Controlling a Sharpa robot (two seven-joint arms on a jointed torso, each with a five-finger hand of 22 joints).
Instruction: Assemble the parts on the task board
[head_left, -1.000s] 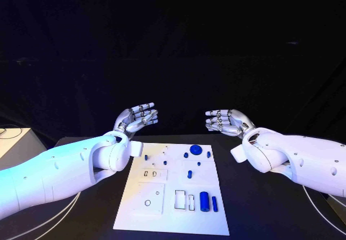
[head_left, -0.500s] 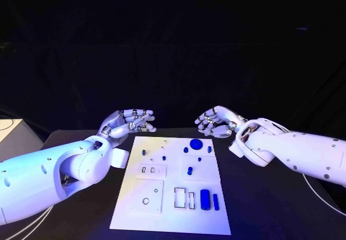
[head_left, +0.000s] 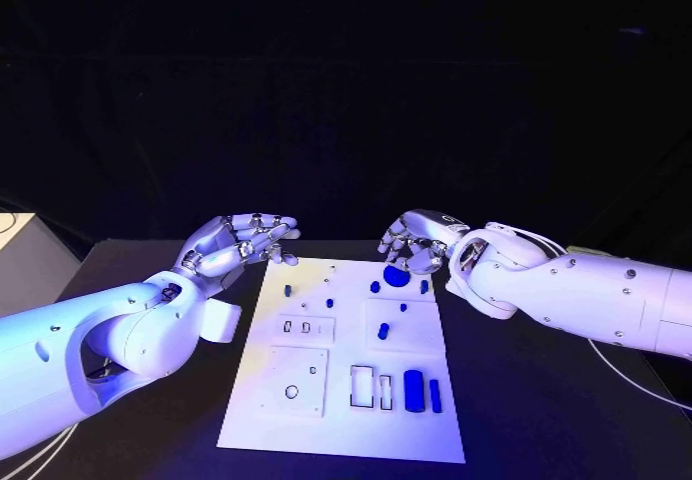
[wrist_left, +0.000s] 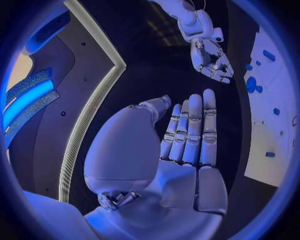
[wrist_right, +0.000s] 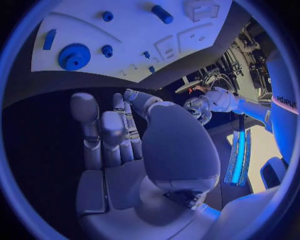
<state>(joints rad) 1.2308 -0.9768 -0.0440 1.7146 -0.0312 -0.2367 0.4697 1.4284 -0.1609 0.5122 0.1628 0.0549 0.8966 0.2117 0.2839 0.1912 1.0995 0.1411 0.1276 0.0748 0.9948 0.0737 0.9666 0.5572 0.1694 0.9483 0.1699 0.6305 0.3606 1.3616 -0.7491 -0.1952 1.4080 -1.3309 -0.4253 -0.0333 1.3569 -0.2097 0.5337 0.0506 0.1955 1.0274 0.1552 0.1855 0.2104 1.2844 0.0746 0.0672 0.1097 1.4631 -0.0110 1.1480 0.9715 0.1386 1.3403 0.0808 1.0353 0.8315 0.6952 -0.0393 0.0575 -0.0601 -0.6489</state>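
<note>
The white task board (head_left: 346, 380) is laid on the black bench (head_left: 548, 420), with blue parts (head_left: 414, 385) on it, a blue gear (head_left: 395, 274) farthest. Beyond, left robot hand (head_left: 238, 243) is part open and right robot hand (head_left: 415, 242) is nearly shut, nothing grasped.

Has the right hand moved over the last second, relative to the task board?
Yes. The right hand has come inward and down toward the far end of the task board, now just behind the round blue part.
</note>
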